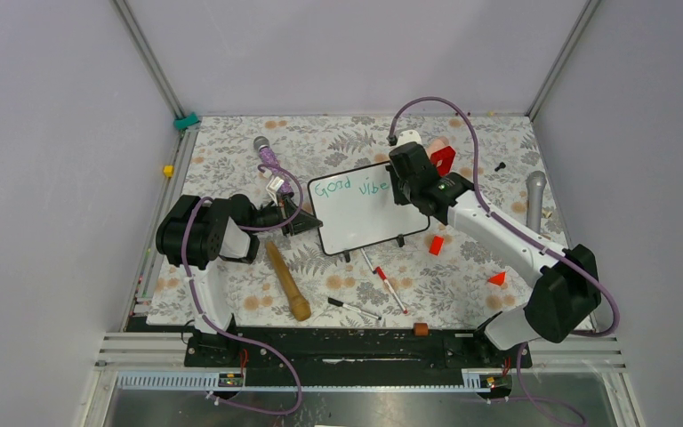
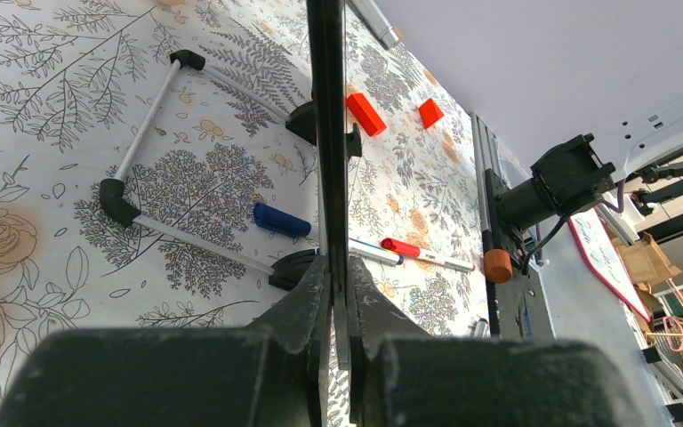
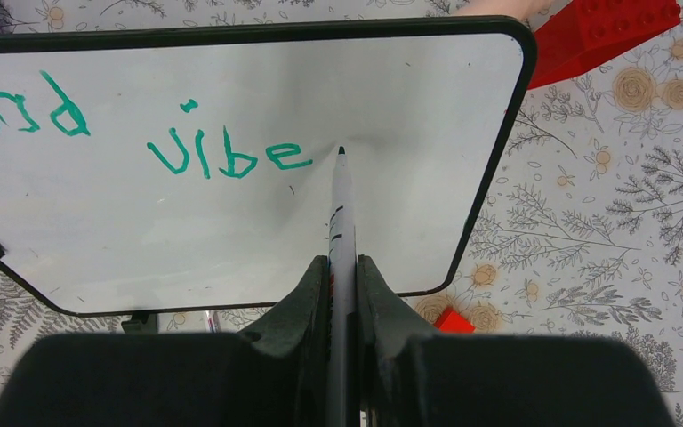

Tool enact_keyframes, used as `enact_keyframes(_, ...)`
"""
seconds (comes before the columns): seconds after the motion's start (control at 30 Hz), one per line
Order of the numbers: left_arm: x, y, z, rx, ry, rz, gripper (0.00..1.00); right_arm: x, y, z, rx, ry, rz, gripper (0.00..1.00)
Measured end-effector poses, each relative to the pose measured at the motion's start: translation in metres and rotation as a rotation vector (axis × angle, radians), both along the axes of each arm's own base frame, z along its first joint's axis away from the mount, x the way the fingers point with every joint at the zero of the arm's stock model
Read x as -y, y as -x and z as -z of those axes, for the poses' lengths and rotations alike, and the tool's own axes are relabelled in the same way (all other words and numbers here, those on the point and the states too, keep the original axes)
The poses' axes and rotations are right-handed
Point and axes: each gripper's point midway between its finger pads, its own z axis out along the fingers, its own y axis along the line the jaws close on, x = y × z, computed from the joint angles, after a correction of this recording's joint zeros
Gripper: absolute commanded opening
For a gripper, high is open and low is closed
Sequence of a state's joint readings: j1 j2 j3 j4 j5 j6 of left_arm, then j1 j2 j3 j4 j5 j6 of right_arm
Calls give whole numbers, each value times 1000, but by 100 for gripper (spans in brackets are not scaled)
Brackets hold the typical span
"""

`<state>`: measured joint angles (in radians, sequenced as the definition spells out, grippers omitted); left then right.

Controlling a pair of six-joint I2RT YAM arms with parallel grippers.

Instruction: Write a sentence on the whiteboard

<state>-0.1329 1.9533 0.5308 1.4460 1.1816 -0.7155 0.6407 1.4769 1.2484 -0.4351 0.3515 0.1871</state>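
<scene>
Bench (image 1: pixel 231 151): floral-print cover; grey walls (image 1: pixel 44 133) left, far, right. Whiteboard (image 1: pixel 369 213) mid-bench. Left gripper (image 1: pixel 307 219) jaws pinching its left edge. Right gripper (image 3: pixel 342 271) jaws clamping marker (image 3: pixel 341 205), tip just right of green sentence (image 3: pixel 231 163) "Good vibe".

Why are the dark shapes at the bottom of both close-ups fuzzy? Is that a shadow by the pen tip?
Right wrist view: the right pincer sits too near the lens to focus; a grey shadow rings the pen tip on the whiteboard. Left wrist view: the left pincer blurs likewise.
</scene>
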Motion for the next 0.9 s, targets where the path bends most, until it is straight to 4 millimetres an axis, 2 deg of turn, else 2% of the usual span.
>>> enact_keyframes(0.43,0,0,0,0,0,0,0,-4,-7,5,-10,10,4,0)
enact_keyframes(0.9,0,0,0,-1,0,0,0,-6,-11,1,-6,-1,1,0)
